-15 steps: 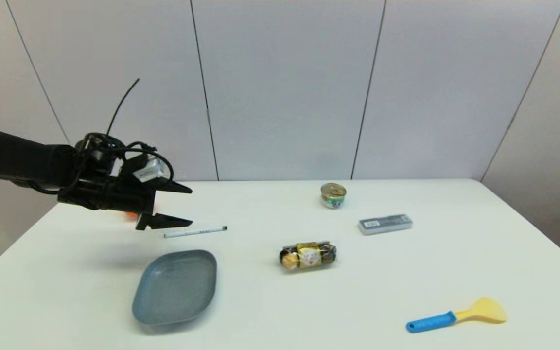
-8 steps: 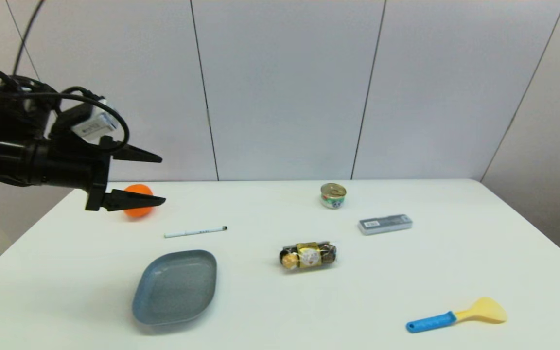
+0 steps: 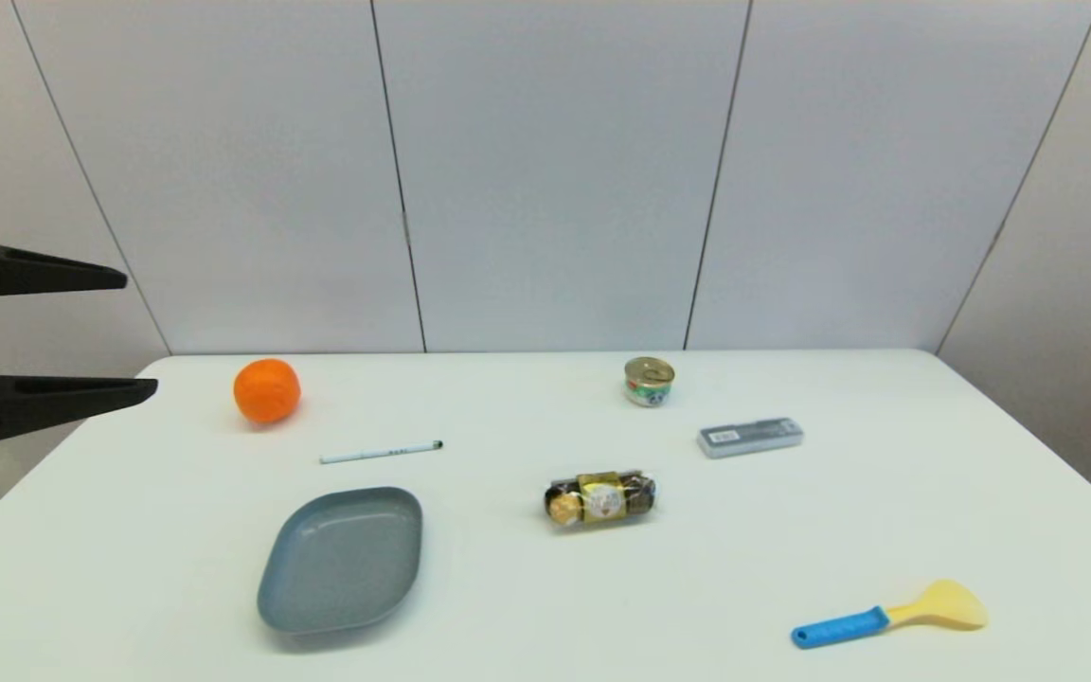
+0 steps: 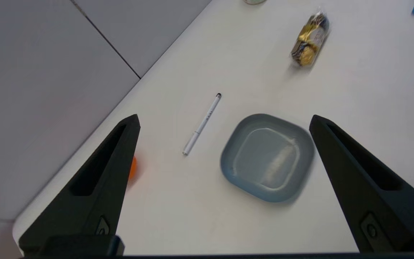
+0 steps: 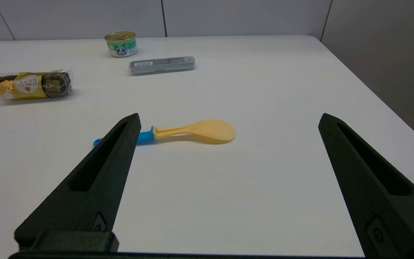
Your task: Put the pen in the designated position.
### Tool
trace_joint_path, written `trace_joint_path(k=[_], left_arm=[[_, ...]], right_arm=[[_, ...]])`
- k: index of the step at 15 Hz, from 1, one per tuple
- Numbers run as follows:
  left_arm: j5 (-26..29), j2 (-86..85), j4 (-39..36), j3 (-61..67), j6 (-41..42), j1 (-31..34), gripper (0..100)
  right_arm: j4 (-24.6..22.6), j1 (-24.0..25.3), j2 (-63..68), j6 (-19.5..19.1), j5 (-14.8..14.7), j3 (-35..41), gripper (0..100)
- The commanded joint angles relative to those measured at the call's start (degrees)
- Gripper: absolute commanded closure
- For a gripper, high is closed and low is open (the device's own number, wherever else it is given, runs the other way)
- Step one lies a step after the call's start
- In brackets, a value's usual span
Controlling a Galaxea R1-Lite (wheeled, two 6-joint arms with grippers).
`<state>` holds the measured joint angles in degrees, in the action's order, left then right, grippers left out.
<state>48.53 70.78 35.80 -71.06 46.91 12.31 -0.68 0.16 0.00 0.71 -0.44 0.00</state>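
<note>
Pen (image 3: 381, 453) lies flat on the table (image 3: 792, 540), at 12 o'clock from grey plate (image 3: 341, 559). Left tool (image 3: 134, 332) spread wide, empty, at table's 9 o'clock edge. Right tool (image 5: 228, 118), spread, shows only in its wrist view, in front of spatula (image 5: 178, 132). Chocolate label (image 5: 25, 85) unreadable.

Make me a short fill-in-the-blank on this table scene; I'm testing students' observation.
1. The pen lies between the orange and the ___ plate.
2. The spatula has a ___ handle.
3. The left gripper, at the table's left edge, holds ___.
4. The grey case lies nearest the ___.

Missing words: grey; blue; nothing; can
</note>
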Motion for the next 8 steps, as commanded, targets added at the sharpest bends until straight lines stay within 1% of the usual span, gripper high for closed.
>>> trace_joint_path(k=[1,2,4,5,8], left_arm=[[-6.1,-18.2,0.0,8.3,-13.5,0.2,0],[-8.1,-21.5,-0.1,10.1,-16.3,-1.1,0],[-16.4,-28.6,-0.8,13.8,-22.6,-6.2,0],[-20.1,-31.5,-2.1,15.9,-24.4,-8.4,0],[-29.2,-38.5,-7.5,22.6,-28.6,-11.8,0]], right_arm=[[0.0,0.0,0.0,0.0,0.0,0.1,0],[0.0,0.0,0.0,0.0,0.0,0.1,0],[0.0,0.0,0.0,0.0,0.0,0.1,0],[0.0,0.0,0.0,0.0,0.0,0.1,0],[0.0,0.0,0.0,0.0,0.0,0.1,0]])
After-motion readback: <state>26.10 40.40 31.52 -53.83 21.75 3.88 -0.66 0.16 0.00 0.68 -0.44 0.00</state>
